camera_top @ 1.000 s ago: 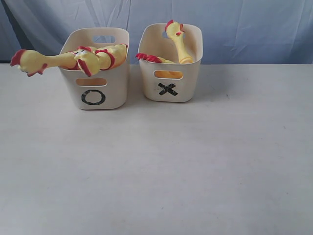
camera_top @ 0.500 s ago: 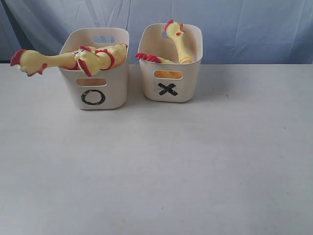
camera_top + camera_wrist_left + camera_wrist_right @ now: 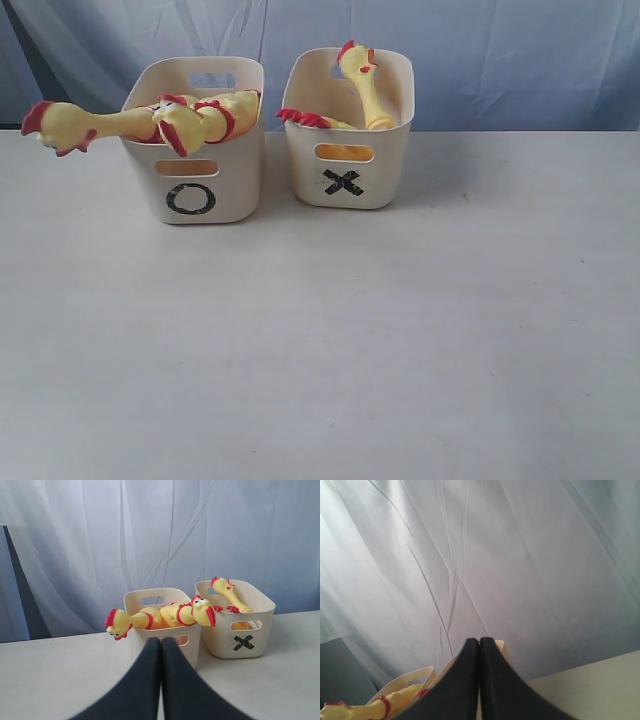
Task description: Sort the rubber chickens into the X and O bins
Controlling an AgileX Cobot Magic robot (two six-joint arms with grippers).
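Note:
The O bin point(image 3: 197, 180) stands at the back left of the table and the X bin point(image 3: 348, 160) just to its right. Two long rubber chickens lie in the O bin: one point(image 3: 70, 125) hangs its head out over the left rim, the other point(image 3: 205, 118) rests its head on the front rim. In the X bin a shorter chicken point(image 3: 362, 82) leans upright, and the red feet of another point(image 3: 305, 119) rest on the rim. Neither arm shows in the exterior view. My left gripper point(image 3: 161, 641) is shut and empty, well short of the O bin point(image 3: 150, 597). My right gripper point(image 3: 479, 641) is shut and empty too.
A wrinkled pale curtain point(image 3: 480, 50) hangs behind the bins. The white tabletop point(image 3: 350, 340) stretches in front of them. In the right wrist view a bin rim point(image 3: 405, 677) and part of a chicken point(image 3: 365, 710) show beside the fingers.

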